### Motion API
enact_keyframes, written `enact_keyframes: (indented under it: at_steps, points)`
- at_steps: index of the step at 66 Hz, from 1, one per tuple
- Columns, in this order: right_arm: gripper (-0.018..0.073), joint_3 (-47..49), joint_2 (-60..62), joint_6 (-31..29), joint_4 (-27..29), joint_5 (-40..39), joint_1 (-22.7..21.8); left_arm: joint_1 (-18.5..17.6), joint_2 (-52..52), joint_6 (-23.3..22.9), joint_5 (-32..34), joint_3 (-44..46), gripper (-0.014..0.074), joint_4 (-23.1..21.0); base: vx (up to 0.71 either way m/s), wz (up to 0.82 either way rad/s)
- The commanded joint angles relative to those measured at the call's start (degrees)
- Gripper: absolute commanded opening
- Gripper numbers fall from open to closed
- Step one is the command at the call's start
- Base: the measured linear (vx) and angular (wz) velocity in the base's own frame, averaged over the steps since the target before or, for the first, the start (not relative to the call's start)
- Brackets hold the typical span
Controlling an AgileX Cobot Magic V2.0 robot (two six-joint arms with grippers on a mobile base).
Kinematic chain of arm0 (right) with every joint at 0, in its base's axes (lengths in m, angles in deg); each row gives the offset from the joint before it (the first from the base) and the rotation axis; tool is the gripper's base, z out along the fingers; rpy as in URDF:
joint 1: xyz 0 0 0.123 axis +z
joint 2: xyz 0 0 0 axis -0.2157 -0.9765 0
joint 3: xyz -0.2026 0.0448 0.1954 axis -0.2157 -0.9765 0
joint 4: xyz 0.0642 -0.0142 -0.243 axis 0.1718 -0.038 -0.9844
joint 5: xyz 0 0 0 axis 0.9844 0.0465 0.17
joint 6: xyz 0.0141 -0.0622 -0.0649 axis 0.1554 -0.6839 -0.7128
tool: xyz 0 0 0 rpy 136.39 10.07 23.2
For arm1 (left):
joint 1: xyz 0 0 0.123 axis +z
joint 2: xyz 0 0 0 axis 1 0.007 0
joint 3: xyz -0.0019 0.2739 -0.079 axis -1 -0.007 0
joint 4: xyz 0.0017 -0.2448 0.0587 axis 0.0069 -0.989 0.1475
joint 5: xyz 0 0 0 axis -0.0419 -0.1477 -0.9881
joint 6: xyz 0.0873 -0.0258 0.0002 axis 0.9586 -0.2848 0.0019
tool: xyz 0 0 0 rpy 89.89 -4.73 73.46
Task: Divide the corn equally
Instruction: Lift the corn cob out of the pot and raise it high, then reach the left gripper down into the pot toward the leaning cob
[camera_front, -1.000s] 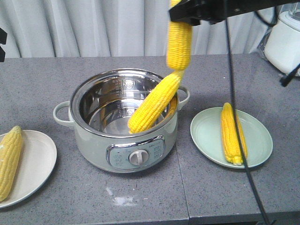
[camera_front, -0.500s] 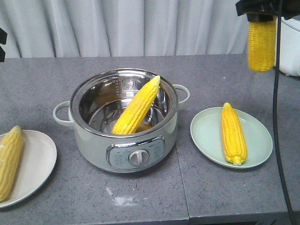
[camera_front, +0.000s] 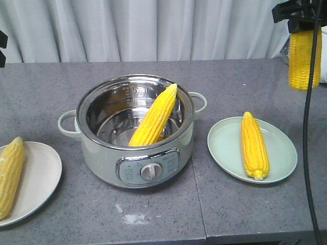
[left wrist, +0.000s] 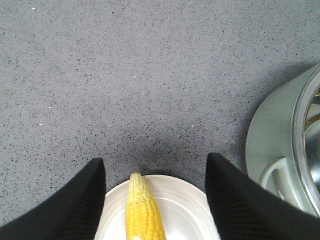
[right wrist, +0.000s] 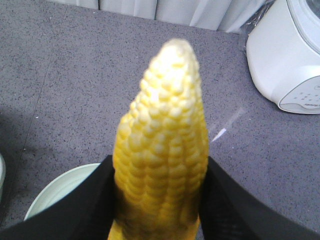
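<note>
- Held corn (camera_front: pixel 305 60) hangs upright in the air at the far right, above the desk (camera_front: pixel 230 81) and beyond the green plate (camera_front: pixel 225 148).
- The right claw (right wrist: pixel 160 205) pinches this cob, with a black finger pressed to each flank.
- Pot corn (camera_front: pixel 155 116) stands tilted in the pot (camera_front: pixel 102 153). Its base is down inside and its tip rests up near the far right rim.
- Right corn (camera_front: pixel 254 145) lies flat on the green plate, running near to far with its tip far.
- Left corn (camera_front: pixel 10 176) lies on the white plate (camera_front: pixel 41 173) at the near left, also with its tip far.
- The left claw (left wrist: pixel 155 165) hovers over the white plate, spread wide and gripping nothing. In its wrist view the left corn's tip shows between its fingers.
- The pot sits mid-desk between the two plates and apart from both, with its dial facing near.
- A white appliance (right wrist: pixel 285 60) stands at the far right corner.
- A black cable (camera_front: pixel 308 153) hangs down past the held corn.
</note>
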Motion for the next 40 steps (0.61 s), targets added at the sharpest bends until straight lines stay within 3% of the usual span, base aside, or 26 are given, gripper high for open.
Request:
enact_keyframes:
  at_steps: [1,40]
  points:
    - [0.0187,1.7,2.3,0.1,-1.3,-1.9,-0.4,0.1,-2.0,-0.1,2.6,1.5,0.043,-0.9,0.0,0.0]
    - [0.0187,1.7,2.3,0.1,-1.2,-1.8,-0.4,0.1,-2.0,-0.1,2.6,1.5,0.043,-0.9,0.0,0.0]
